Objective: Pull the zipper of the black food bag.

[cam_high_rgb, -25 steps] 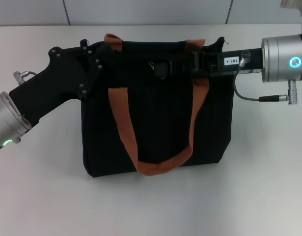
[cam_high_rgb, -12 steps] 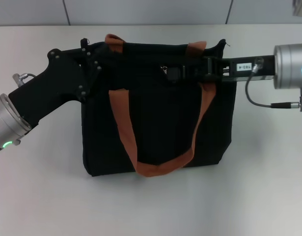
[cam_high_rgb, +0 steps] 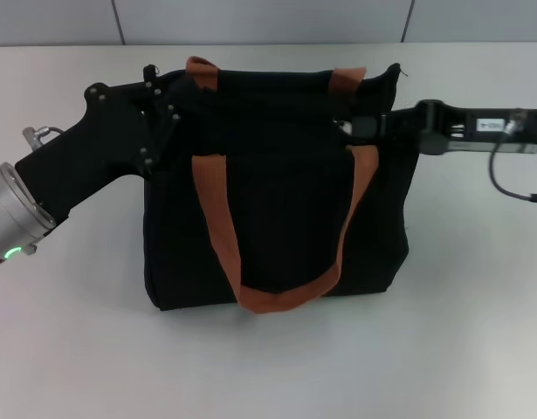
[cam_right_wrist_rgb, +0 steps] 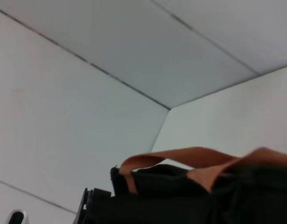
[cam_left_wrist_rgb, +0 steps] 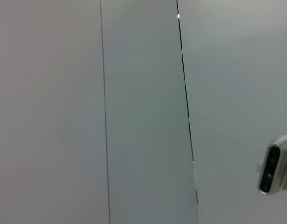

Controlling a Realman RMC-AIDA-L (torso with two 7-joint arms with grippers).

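The black food bag [cam_high_rgb: 277,209] lies flat on the white table [cam_high_rgb: 76,349], with its orange-brown handles [cam_high_rgb: 277,297] draped over its front. In the head view my right gripper [cam_high_rgb: 359,127] reaches in from the right along the bag's upper edge. It is shut on the small silver zipper [cam_high_rgb: 342,129], close to the bag's right end. My left gripper [cam_high_rgb: 163,94] holds the bag's upper left corner. The right wrist view shows the bag's top [cam_right_wrist_rgb: 180,200] and an orange-brown handle [cam_right_wrist_rgb: 180,156]. The left wrist view shows neither the bag nor a gripper.
White table surrounds the bag on all sides. A grey panelled wall [cam_high_rgb: 268,22] runs behind the table. The left wrist view shows wall panels and a small silver device [cam_left_wrist_rgb: 272,170].
My right gripper has moved to the right along the bag's upper edge, and the silver pull has moved with it from the middle toward the right end. The left arm has not moved.
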